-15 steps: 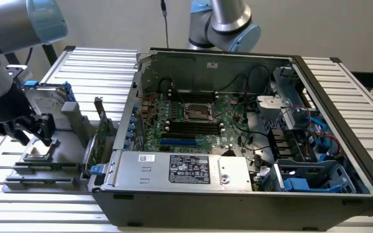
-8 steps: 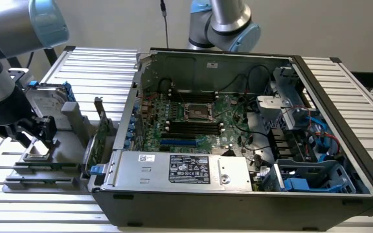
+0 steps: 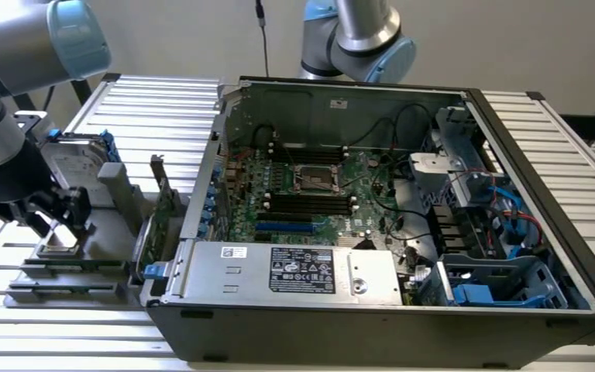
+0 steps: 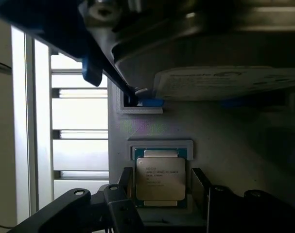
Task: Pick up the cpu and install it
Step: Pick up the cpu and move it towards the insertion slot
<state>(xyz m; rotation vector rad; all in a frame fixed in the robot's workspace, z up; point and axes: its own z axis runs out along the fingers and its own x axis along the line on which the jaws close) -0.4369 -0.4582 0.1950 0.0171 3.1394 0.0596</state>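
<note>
The gripper hangs over the cpu on the grey tray, jaws spread either side. Toward the exterior view's right, the open case shows its socket.

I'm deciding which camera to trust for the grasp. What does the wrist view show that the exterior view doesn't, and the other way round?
The wrist view adds the print on the cpu, its seat in the grey holder, and the small gaps between it and the open jaws on either side. The exterior view adds the open computer case and its motherboard with the socket. Both share the cpu, the jaws straddling it, and the hard drive with blue rails.
</note>
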